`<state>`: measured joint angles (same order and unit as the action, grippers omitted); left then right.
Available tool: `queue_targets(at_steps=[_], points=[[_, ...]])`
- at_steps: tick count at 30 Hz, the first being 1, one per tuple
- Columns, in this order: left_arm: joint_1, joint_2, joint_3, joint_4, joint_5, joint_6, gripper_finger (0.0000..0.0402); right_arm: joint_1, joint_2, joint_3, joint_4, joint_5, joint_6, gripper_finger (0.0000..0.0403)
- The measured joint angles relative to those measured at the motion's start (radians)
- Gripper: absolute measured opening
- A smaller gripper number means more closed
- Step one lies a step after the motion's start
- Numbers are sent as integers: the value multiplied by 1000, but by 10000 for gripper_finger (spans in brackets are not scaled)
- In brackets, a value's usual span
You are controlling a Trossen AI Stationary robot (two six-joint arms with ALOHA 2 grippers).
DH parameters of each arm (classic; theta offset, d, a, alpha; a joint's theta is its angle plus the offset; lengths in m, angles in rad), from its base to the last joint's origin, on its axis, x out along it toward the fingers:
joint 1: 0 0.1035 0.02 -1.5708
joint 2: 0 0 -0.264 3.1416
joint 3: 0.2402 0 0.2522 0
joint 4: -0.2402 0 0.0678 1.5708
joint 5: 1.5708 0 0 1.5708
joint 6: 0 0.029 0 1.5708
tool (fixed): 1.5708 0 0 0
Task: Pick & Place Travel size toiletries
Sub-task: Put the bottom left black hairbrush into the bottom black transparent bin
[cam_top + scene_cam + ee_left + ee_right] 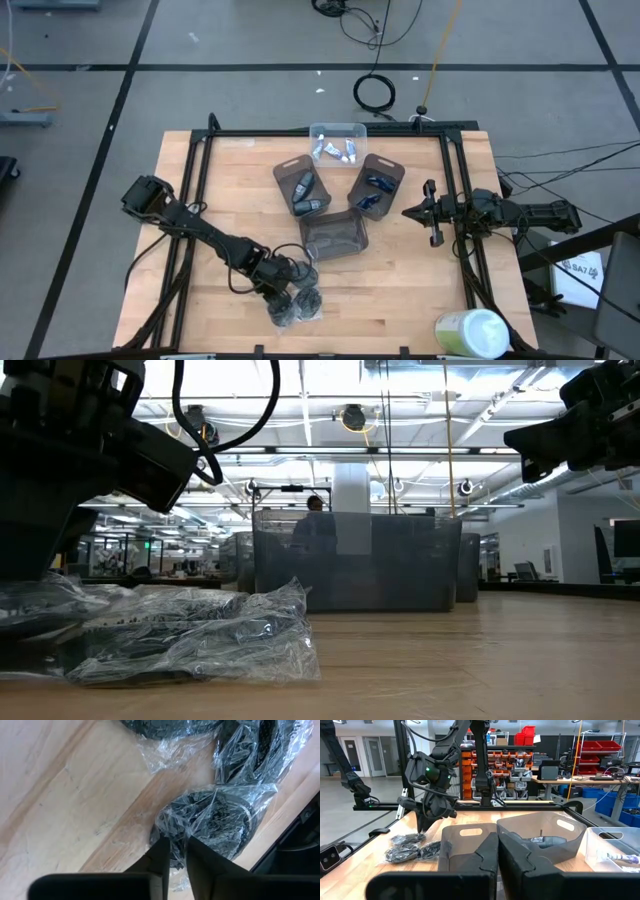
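Pale wooden table [200, 300] framed by black rails carries four trays near its middle: a clear tray [338, 143] with white tubes [335, 151], a smoky-grey tray [303, 190] with two grey-blue oval sticks [308, 197], another [375, 185] with dark-blue mini bottles [372, 190], and a fourth grey tray [334, 237] just in front of them. At the near edge lie dark-grey round discs [297, 305] in crinkled clear wrappers. The left gripper [177, 851] is down on this pile, its fingers [161, 857] pinched nearly together on the wrapper of one disc [220, 820] — whether it is lifted cannot be told. The right gripper [434, 212] hangs clenched and empty beside the trays. A big pale-green-and-white container [472, 333] sits at the near right corner.
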<state>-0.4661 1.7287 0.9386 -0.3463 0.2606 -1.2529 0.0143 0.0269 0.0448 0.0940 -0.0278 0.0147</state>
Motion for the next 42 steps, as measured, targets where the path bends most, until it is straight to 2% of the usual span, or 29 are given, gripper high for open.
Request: queue_targets(at_steps=[8, 37, 42], points=[[0, 0, 0, 0, 0, 20, 3, 0, 0, 0, 0, 0, 0, 4], [7, -33, -1, 12, 0, 74, 0, 0, 0, 0, 0, 0, 0, 4], [6, -99, -1, 12, -64, 108, 0, 0, 0, 0, 0, 0, 0, 4]])
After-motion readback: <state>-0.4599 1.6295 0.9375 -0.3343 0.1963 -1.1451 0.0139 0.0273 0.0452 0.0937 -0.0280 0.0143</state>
